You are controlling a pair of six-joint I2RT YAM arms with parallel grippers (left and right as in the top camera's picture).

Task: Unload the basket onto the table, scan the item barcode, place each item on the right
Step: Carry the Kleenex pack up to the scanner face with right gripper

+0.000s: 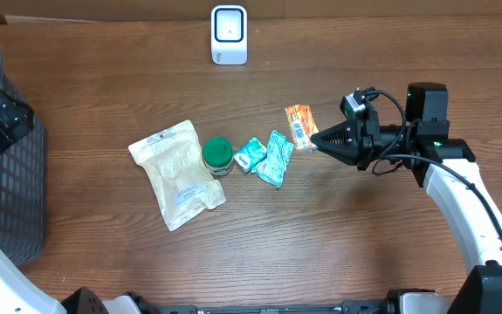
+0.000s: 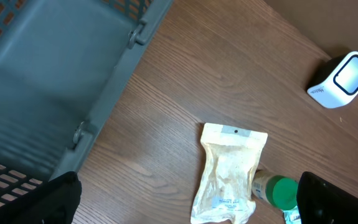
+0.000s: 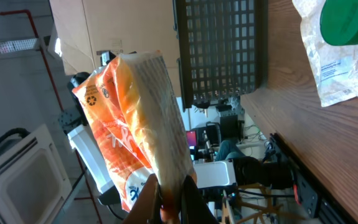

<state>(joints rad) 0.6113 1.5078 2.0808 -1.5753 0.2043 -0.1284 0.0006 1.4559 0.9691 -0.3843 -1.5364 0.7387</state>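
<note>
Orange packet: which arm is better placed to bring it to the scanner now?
Right. Its end effector is shut on the orange packet, and the white scanner stands at the table's far edge. The left end effector is open, holding nothing, off by the gray basket.

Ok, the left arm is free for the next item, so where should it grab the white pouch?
Probably the flat sealed strip at the far end of the pouch, coming from above on its left side. The pouch lies flat on the table, and the green-lidded jar crowds its right edge.
</note>
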